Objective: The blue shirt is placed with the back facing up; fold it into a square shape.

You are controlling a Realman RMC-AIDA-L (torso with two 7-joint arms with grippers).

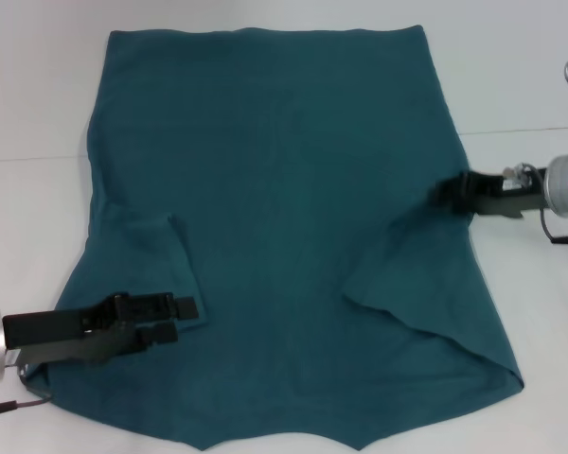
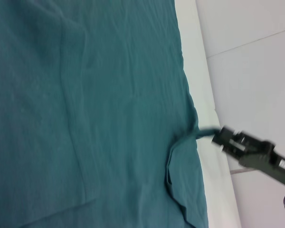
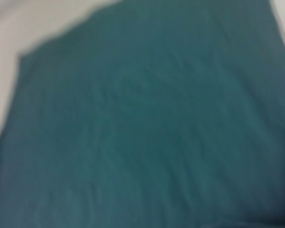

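Left claw (image 1: 175, 320), narrowly parted over the near-left folded sleeve, and right claw (image 1: 442, 192), parted at the right edge, flank the blue shirt (image 1: 275, 189), whose long axis runs near-to-far on the counter (image 1: 38, 95).

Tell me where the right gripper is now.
In the head view, the right gripper is at the blue shirt's right edge, its jaws parted.

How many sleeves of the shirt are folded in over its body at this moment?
2. One sleeve lies folded in on the blue shirt by the left gripper; the other sleeve lies folded in near the right gripper.
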